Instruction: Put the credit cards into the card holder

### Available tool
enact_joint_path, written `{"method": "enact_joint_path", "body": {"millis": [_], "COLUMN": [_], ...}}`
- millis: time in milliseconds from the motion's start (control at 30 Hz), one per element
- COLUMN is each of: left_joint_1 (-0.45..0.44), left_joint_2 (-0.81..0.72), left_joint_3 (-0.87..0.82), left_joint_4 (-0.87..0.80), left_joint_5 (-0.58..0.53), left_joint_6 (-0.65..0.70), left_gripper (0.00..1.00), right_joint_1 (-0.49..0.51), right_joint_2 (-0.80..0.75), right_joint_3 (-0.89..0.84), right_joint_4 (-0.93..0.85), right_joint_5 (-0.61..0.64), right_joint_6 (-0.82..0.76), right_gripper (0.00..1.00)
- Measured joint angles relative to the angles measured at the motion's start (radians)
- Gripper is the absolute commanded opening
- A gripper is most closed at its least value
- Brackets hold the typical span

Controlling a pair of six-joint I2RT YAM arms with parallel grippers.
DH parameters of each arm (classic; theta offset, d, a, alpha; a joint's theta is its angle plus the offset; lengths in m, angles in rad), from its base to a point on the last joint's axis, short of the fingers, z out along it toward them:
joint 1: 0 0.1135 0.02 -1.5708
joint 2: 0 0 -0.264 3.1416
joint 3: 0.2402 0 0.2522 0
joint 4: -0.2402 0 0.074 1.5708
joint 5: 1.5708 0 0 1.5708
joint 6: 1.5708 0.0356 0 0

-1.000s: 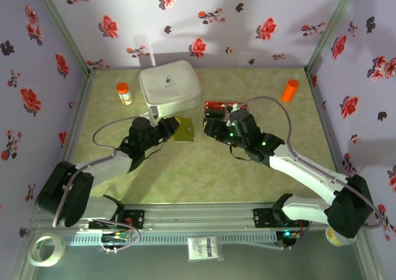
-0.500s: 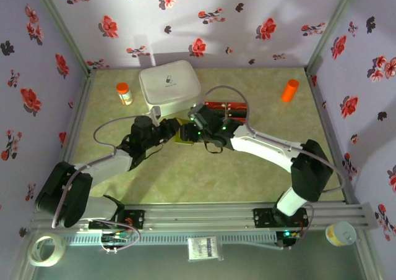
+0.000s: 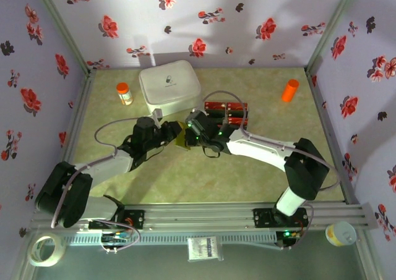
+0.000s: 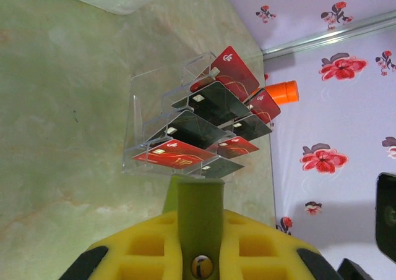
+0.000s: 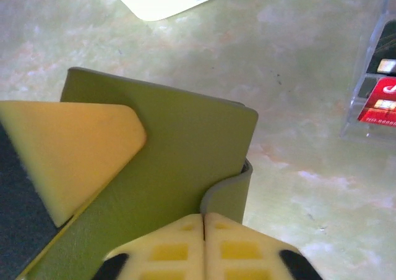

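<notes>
Right arm swung left from clear plastic tiered stand (image 3: 226, 113) to mid-desk (image 3: 247, 181). Right end effector (image 3: 189, 133) went from half-spread to pressed together, tips at curled flap of olive-green matte square card holder (image 5: 173, 138); grip on flap unclear. Left end effector (image 4: 198, 227) pinched same holder edge-on, upright between fingers, thin edge aimed at stand. Holder sat between both end effectors, near white rounded box (image 3: 168, 82). Red and black thin rectangular credit cards (image 4: 204, 116) rested tilted in stand's tiers.
</notes>
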Motion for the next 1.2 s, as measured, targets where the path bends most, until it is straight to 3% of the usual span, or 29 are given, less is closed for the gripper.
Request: {"method": "enact_joint_path", "body": {"millis": [200, 367, 400, 500, 567, 767, 1000, 1100, 1200], "left_joint_1": [-0.006, -0.005, -0.004, -0.002, 0.002, 0.013, 0.013, 0.013, 0.013], "left_joint_2": [-0.007, -0.085, -0.093, -0.099, -0.098, -0.041, 0.062, 0.087, 0.095], "left_joint_3": [-0.012, -0.013, -0.013, -0.013, -0.013, -0.013, -0.013, -0.006, 0.001], "left_joint_4": [-0.002, 0.025, 0.032, 0.038, 0.044, 0.186, 0.376, 0.435, 0.468], "left_joint_5": [-0.004, -0.001, -0.001, 0.0, 0.0, 0.005, 0.011, 0.011, 0.011], "left_joint_6": [-0.005, -0.017, -0.019, -0.024, -0.032, -0.109, -0.232, -0.267, -0.288], "left_gripper": [0.0, 0.0, 0.0, 0.0, 0.0, 0.0, 0.0, 0.0, 0.0], "right_joint_1": [-0.013, -0.136, -0.146, -0.145, -0.144, -0.144, -0.148, -0.162, -0.193], "right_joint_2": [-0.061, -0.15, -0.167, -0.271, -0.357, -0.516, -0.409, -0.344, -0.303], "right_joint_3": [-0.125, -0.333, -0.352, -0.384, -0.392, -0.39, -0.281, -0.257, -0.261], "right_joint_4": [0.069, 0.004, -0.02, -0.042, -0.035, 0.073, 0.211, 0.291, 0.365], "right_joint_5": [0.028, 0.055, 0.055, 0.042, 0.028, -0.045, -0.128, -0.163, -0.196], "right_joint_6": [0.027, 0.055, 0.057, 0.072, 0.073, 0.101, 0.123, 0.141, 0.167], "right_gripper": [0.0, 0.0, 0.06, 0.4, 0.57, 0.83, 0.87, 0.81, 0.67]}}
